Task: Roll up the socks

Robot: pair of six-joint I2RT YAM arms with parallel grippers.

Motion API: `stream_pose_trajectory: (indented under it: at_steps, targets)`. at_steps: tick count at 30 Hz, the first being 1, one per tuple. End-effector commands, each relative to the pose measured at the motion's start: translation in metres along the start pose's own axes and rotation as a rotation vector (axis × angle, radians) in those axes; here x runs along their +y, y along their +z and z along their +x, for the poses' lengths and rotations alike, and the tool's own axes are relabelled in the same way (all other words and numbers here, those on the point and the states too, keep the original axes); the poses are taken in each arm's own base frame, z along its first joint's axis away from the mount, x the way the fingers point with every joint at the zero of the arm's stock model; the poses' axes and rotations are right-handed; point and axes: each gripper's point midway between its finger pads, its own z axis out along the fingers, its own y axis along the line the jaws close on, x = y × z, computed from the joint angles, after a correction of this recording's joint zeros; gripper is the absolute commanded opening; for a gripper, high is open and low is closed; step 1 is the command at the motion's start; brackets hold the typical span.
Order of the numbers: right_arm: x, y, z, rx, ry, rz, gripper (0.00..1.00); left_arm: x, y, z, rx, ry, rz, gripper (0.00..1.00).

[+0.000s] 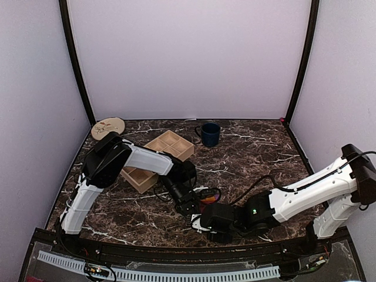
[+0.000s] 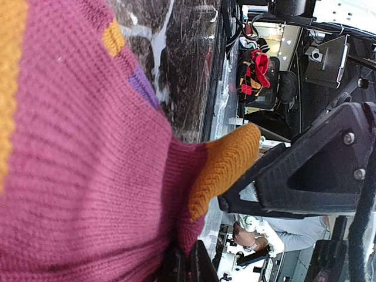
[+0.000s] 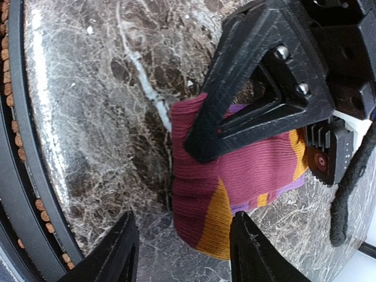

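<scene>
Left gripper [image 2: 183, 267] pinches the sock [image 3: 235, 176] on the table [image 3: 88, 117] near its front edge, right gripper [image 3: 182, 247] spread just beside; best roll tight, pinch firm.

Table [image 1: 247, 158] carries everything we log.

- Box [image 1: 158, 158] sits left of centre.
- Mug [image 1: 209, 133] stands far, just right of the box's far corner, apart from it.
- Disc [image 1: 108, 127] lies in the far left corner.
- Sock [image 3: 235, 182] lies on the table close to the near edge, about centre, nearer than the box.
- Left arm [image 1: 141, 158] crosses over the box from the left; left jaws rest on the sock.
- Right arm [image 1: 294, 200] comes in from the right; one end of the sock lies between the tips of the right jaws.
</scene>
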Motion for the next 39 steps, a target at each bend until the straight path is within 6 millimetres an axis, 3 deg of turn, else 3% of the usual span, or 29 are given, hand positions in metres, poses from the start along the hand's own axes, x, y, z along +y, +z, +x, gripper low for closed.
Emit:
stream_pose_trajectory:
  at_steps: [1,6,18,25,32,35,39]
  targets:
    - [0.01,0.002,-0.003,-0.017,-0.025,-0.038,0.49,0.032,0.001,0.01,0.025,-0.07,-0.052,0.0]
    - [0.014,0.017,0.007,0.023,-0.036,-0.05,0.47,0.033,0.001,0.011,0.027,-0.076,-0.045,0.0]
    - [-0.007,0.035,0.015,0.057,0.03,-0.036,0.41,0.037,0.004,0.013,0.03,-0.098,-0.013,0.0]
    - [-0.004,0.039,0.022,0.074,0.043,-0.064,0.28,0.039,0.006,0.014,0.031,-0.103,0.0,0.0]
    - [-0.005,0.043,0.028,0.091,0.071,-0.087,0.01,0.04,0.006,0.015,0.033,-0.103,-0.008,0.0]
    - [-0.007,0.044,0.029,0.092,0.094,-0.098,0.0,0.045,0.006,0.016,0.039,-0.111,-0.034,0.0]
    - [-0.01,0.044,0.027,0.081,0.132,-0.119,0.0,0.049,0.002,0.018,0.026,-0.112,-0.088,0.21]
